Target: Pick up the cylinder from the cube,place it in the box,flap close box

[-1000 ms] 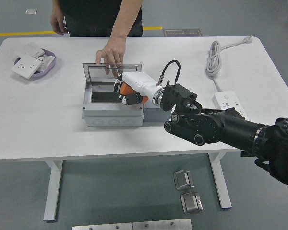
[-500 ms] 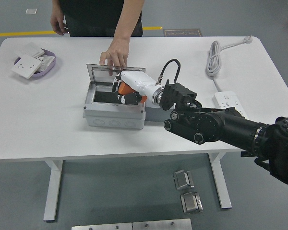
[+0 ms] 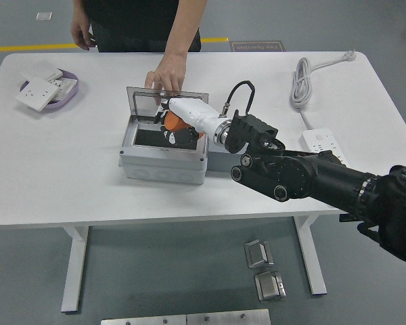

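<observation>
The right hand (image 3: pixel 176 125) reached in over the open box (image 3: pixel 164 154) from the box's right side, its fingers curled around the orange cylinder (image 3: pixel 173 124), which sat within the grasp directly above the box's dark interior. The lid (image 3: pixel 168 99) stood raised at the box's far edge, where a person's hand (image 3: pixel 166 73) rested on it. Release into the box appeared to be the step in hand; the left hand was out of view.

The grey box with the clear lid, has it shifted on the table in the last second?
Yes. The grey box has slid slightly right and nearer, judged against the purple tray, with the person's hand on its lid.
</observation>
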`<act>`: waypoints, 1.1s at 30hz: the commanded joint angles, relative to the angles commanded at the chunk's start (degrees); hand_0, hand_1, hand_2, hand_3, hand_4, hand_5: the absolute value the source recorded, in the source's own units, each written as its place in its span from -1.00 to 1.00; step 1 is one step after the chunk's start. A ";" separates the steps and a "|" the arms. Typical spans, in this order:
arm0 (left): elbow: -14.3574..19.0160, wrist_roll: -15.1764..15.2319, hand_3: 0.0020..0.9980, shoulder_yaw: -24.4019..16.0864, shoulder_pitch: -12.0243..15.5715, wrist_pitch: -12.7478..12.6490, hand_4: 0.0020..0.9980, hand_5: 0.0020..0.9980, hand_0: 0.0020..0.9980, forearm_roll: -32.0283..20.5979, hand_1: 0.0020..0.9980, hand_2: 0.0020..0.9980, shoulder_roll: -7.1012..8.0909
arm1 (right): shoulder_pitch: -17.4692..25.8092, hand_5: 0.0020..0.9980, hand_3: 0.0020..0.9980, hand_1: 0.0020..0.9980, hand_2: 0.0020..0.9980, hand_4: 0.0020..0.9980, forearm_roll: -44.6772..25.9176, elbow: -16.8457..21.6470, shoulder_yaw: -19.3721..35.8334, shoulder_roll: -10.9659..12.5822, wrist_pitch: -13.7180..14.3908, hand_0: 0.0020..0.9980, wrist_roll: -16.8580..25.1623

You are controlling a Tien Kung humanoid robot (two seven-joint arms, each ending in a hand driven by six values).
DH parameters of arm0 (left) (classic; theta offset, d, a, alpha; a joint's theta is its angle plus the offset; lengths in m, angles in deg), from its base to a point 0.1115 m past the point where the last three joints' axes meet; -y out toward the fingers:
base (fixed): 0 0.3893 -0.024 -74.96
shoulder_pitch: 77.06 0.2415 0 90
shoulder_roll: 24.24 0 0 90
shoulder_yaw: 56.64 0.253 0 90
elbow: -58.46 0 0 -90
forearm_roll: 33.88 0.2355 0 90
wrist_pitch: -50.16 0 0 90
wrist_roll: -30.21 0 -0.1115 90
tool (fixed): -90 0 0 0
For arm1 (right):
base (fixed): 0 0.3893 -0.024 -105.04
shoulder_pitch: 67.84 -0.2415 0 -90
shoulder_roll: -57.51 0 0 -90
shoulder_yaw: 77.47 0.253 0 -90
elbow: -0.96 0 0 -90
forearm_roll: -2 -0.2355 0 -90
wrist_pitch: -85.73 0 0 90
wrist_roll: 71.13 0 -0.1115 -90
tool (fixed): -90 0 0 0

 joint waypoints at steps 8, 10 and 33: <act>0.00 0.00 0.13 -0.11 -0.24 0.12 -0.06 -0.86 0.17 0.28 0.20 0.06 -0.03 | 0.23 -0.37 0.60 0.49 0.48 0.65 -0.07 -0.02 0.07 0.00 0.15 0.63 0.03; 0.00 0.02 0.13 -0.07 -0.29 0.14 -0.06 -0.86 0.17 0.26 0.20 0.06 -0.05 | 0.26 -0.37 0.60 0.49 0.48 0.65 -0.12 0.01 0.04 0.00 0.16 0.63 0.05; 0.00 0.09 0.12 0.26 1.28 -0.20 -0.07 -0.87 0.17 -0.81 0.20 0.06 -0.45 | 0.40 -0.29 0.60 0.49 0.46 0.73 1.37 9.42 6.17 0.00 -0.62 0.64 -0.93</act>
